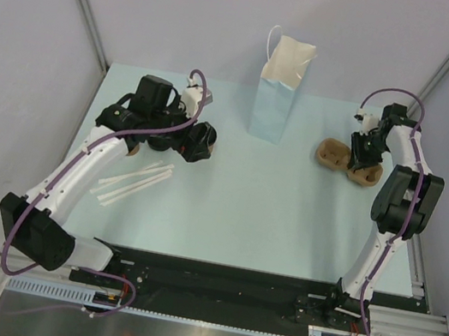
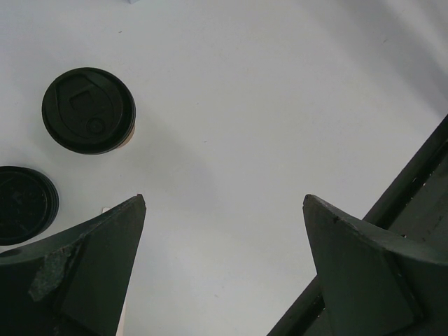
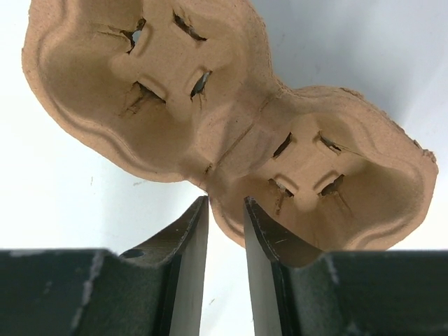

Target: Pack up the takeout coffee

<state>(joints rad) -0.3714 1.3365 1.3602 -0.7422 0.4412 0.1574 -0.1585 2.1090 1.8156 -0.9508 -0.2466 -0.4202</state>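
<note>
The takeout coffee (image 2: pixel 89 110), a brown cup under a round black lid, stands upright on the table at the upper left of the left wrist view. My left gripper (image 2: pixel 224 203) hovers to its right, open, with only bare table between the fingers. A brown pulp cup carrier (image 3: pixel 231 119) with two wells lies at the back right of the table (image 1: pixel 335 155). My right gripper (image 3: pixel 225 203) has its narrow jaws astride the carrier's near rim at the waist between the wells, not yet closed on it. In the top view the coffee does not show apart from the left arm.
A loose black lid (image 2: pixel 24 203) lies just left of my left fingers. A tall white paper bag (image 1: pixel 277 90) stands open at the back centre. White straws (image 1: pixel 131 180) lie near the left arm. The table's dark front rail (image 2: pixel 420 182) runs at the right of the left wrist view.
</note>
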